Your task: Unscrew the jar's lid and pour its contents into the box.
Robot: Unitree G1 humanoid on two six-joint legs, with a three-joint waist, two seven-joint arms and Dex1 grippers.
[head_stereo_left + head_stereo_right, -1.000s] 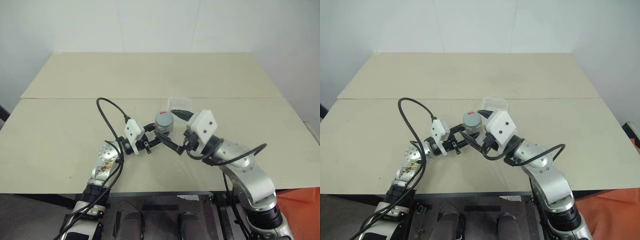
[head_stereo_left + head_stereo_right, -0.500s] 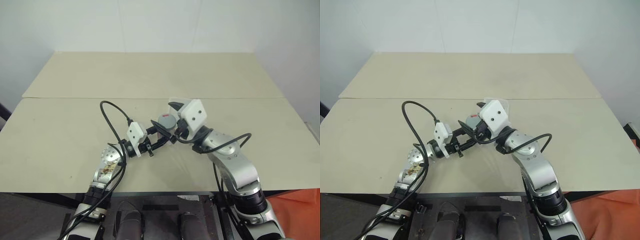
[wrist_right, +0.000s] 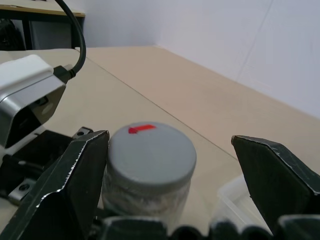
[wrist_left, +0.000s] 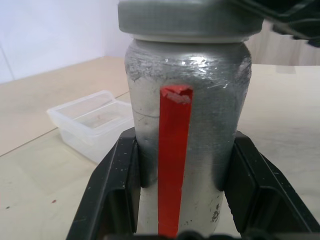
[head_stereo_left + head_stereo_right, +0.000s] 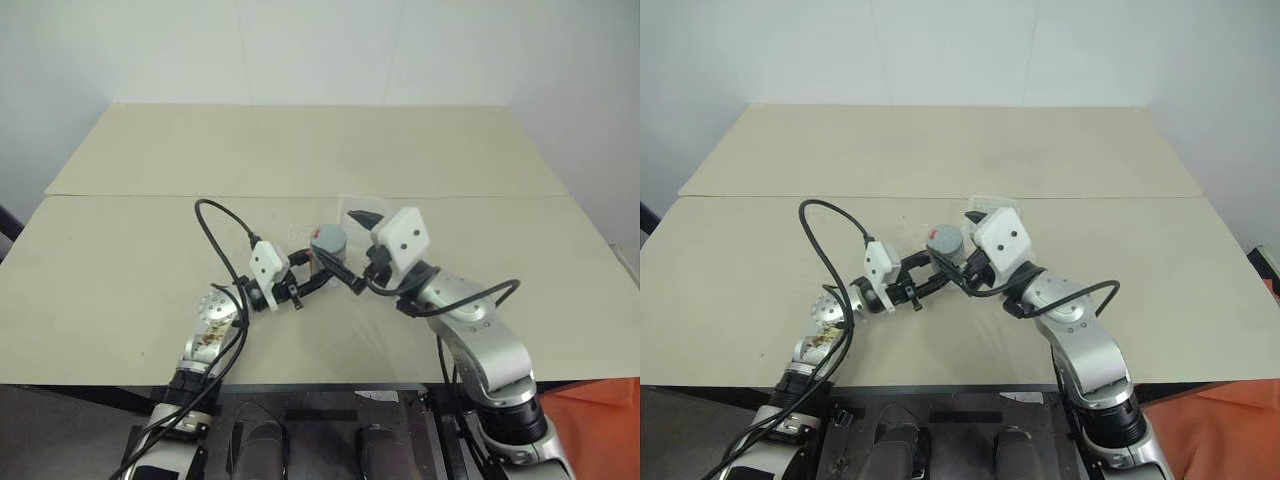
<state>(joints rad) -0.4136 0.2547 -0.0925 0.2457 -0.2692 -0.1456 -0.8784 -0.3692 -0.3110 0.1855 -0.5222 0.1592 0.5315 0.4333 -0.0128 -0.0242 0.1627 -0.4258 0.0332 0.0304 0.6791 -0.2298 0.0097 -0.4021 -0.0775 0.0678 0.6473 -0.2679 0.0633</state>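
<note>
The silver-grey jar (image 4: 185, 120) with a red strip down its side stands upright in my left gripper (image 5: 312, 272), which is shut on its lower body. The grey lid (image 3: 150, 150) with a small red mark sits on top of the jar. My right gripper (image 3: 170, 141) is open, its fingers (image 3: 75, 185) standing apart on either side of the lid without touching it. The clear box (image 4: 95, 122) rests on the table just beyond the jar, also seen in the head view as the box (image 5: 360, 205). The contents are hidden inside the jar.
The tan table (image 5: 150, 270) is made of two boards with a seam (image 5: 150, 197) running across behind the box. A black cable (image 5: 215, 225) loops up from my left wrist.
My right gripper has shifted a little around the lid and has stayed open. The left gripper and the jar have kept their place.
</note>
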